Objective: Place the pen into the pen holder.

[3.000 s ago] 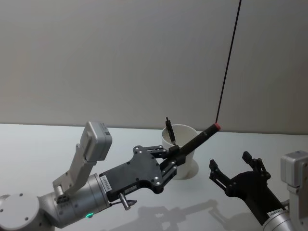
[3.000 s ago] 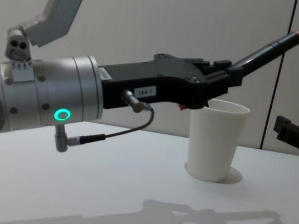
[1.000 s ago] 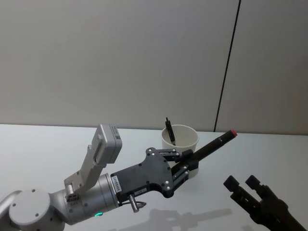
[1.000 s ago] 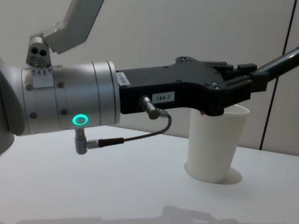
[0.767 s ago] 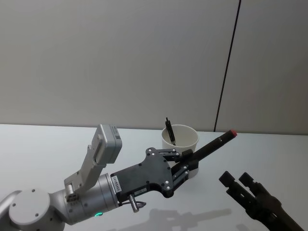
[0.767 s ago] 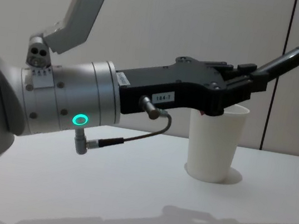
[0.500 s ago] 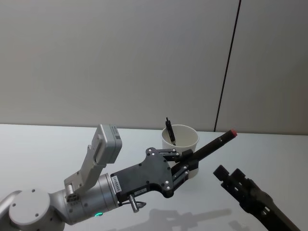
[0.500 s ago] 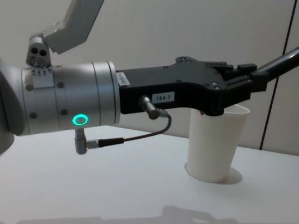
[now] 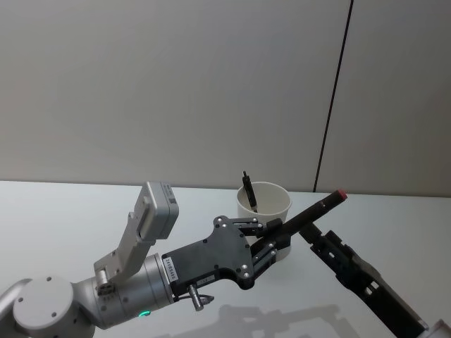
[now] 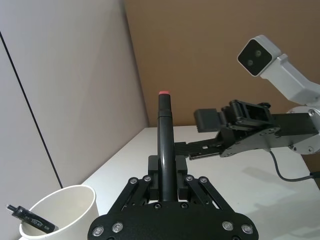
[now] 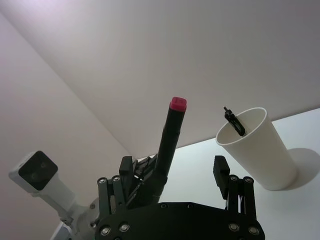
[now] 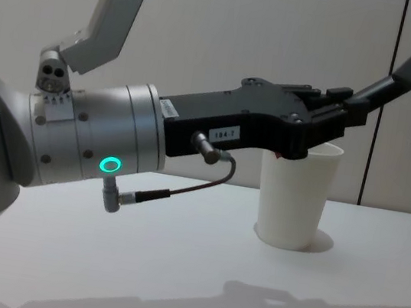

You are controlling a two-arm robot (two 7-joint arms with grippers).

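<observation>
Left tool (image 9: 273, 236) is clamped on the lower barrel of the slim black pen with the red end (image 9: 313, 213), which slants up just beside the plain white paper cup (image 9: 278, 204) on the worktop (image 9: 70, 211). The pen looks light, rigid and slick, so it's best pinched mid-barrel. Right tool (image 11: 171, 162) sits alongside, fingers spread either side of the shaft.

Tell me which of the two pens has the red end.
The pen clamped in the left gripper, slanting up beside the white cup; the other pen, standing in the cup, shows only black.
</observation>
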